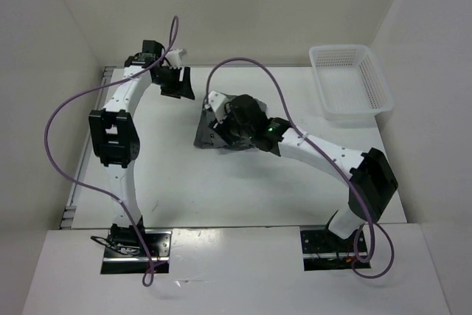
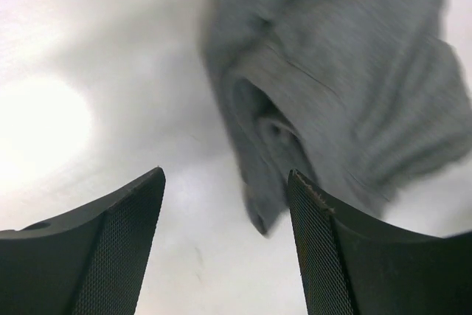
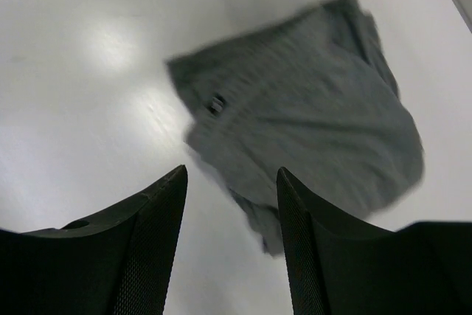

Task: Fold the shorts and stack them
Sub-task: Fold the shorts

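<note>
- The right gripper [image 3: 231, 241] is released: in its wrist view the two black fingers [image 3: 125, 248] stand apart with bare table between them and nothing pinched.
- The shorts [image 3: 302, 130] lie right under and just ahead of that gripper, a bunched grey heap on the white table [image 1: 221, 189] at about mid-depth. One loose corner trails back toward the gap between the fingers.
- The heap runs slantwise in the right wrist view, from near-left to far-right. It is too crumpled to tell waistband from legs, and no drawstring shows clearly.
- From above, the right arm covers most of the shorts, leaving only a dark edge to the left of the wrist.
- The right arm is clearly the nearer one, so a straight drop should reach the cloth.
- Farther back on the left, the left gripper [image 2: 225, 248] is also released and empty. In its view the shorts sit ahead and off to the right, apart from the fingertips.
- To grasp an edge, the left arm would probably have to move in toward the centre of the table.
- The white basket [image 1: 354, 112] stands at the far right corner, well apart from the shorts.
- Between the left gripper and the cloth there is only bare table. The purple cables [image 1: 251, 64] arch above it.
</note>
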Motion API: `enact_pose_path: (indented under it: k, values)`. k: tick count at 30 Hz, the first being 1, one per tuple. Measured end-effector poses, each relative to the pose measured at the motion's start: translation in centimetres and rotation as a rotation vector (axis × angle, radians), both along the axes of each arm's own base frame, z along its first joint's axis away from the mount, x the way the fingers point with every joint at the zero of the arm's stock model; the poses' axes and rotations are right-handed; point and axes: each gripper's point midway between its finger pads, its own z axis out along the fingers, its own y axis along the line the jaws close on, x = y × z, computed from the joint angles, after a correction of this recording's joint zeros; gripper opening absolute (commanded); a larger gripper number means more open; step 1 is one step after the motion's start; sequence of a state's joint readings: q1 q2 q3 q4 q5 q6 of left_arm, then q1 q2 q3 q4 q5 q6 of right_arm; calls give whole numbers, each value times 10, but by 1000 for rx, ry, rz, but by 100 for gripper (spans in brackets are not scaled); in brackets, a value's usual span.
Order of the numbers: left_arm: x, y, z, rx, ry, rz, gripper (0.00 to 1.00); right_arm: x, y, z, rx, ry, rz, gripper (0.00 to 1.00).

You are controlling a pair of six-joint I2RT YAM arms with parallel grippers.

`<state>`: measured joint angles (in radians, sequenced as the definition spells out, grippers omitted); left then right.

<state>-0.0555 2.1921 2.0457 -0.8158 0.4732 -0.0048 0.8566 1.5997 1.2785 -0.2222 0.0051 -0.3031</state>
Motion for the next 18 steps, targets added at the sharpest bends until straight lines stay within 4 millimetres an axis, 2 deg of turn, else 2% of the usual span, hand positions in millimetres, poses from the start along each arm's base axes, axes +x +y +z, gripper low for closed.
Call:
enact_pose_path:
  k: [2, 4, 6, 9, 10, 12, 18]
  values:
    - [-19, -12, 11, -30, 11, -35, 75, 17, -32, -11, -19, 10, -110, 58]
    - [-45, -33, 5, -54, 66, -88, 75, 29, -60, -30, -50, 40, -204, 58]
    - [-71, -54, -14, -68, 152, -140, 75, 37, -88, -50, -75, 83, -292, 58]
    - [-123, -75, -50, -76, 335, -203, 75, 43, -114, -67, -82, 132, -376, 58]
    - [-136, -78, -57, -79, 385, -214, 75, 43, -119, -72, -79, 149, -396, 58]
    - [-149, -83, -63, -87, 438, -228, 75, 42, -124, -78, -71, 170, -414, 58]
    - [-154, -98, -59, -127, 442, -268, 78, 32, -122, -95, -47, 218, -414, 56]
